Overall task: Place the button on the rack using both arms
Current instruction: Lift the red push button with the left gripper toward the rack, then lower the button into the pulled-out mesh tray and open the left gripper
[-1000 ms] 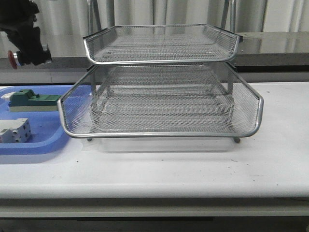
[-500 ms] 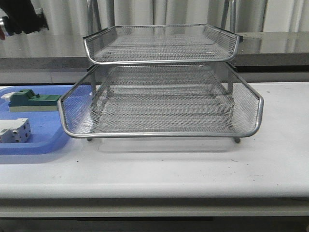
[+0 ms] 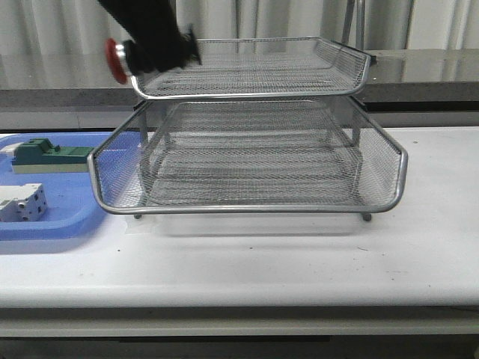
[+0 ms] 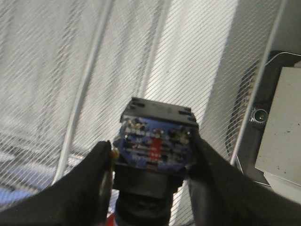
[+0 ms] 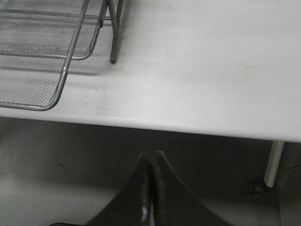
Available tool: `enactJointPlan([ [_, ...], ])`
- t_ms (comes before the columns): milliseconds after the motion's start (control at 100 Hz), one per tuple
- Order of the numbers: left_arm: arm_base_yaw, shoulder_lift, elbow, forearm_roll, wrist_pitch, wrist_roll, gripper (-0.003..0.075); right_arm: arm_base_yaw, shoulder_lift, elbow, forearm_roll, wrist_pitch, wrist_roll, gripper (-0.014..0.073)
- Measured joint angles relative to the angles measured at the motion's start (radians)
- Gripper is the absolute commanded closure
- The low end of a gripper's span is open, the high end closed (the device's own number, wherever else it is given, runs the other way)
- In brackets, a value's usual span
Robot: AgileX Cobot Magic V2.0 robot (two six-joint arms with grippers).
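Observation:
My left gripper (image 3: pixel 153 48) is shut on the button (image 3: pixel 120 58), whose red head points left, at the left front corner of the rack's top tray (image 3: pixel 251 90). In the left wrist view the button's blue rear block (image 4: pixel 155 141) sits between my black fingers (image 4: pixel 91 179) above the wire mesh. The rack (image 3: pixel 247 202) stands mid-table, its lower tray slid forward. My right gripper (image 5: pixel 151 162) is shut and empty, hanging off the table's front edge, with a rack corner (image 5: pixel 56 94) in its view. It does not show in the front view.
A flat blue tray (image 3: pixel 67 224) at the left holds a green block (image 3: pixel 49 155) and a white-grey terminal block (image 3: pixel 22 202). White table (image 3: pixel 419 247) lies to the right and in front of the rack. A grey ledge and curtains run behind.
My left gripper with the button has swung right from the far upper left edge to the left front corner of the top tray. The right arm shows no earlier view.

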Motion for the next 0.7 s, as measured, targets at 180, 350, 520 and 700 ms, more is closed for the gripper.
enactJointPlan([
  [180,-0.090,0.068,0.000,-0.002,-0.015,0.000,0.0606,0.000,0.000,0.000,0.000,0.000,0.000,0.0663],
  [350,-0.131,0.129,0.000,-0.002,-0.058,-0.001,0.0586,0.000,0.000,0.000,0.000,0.000,0.000,0.0663],
  [520,-0.135,0.155,0.000,0.001,-0.095,-0.001,0.0405,0.000,0.000,0.000,0.000,0.000,0.000,0.0663],
  [700,-0.135,0.159,0.000,0.004,-0.112,-0.001,0.0258,0.000,0.000,0.000,0.000,0.000,0.000,0.0663],
])
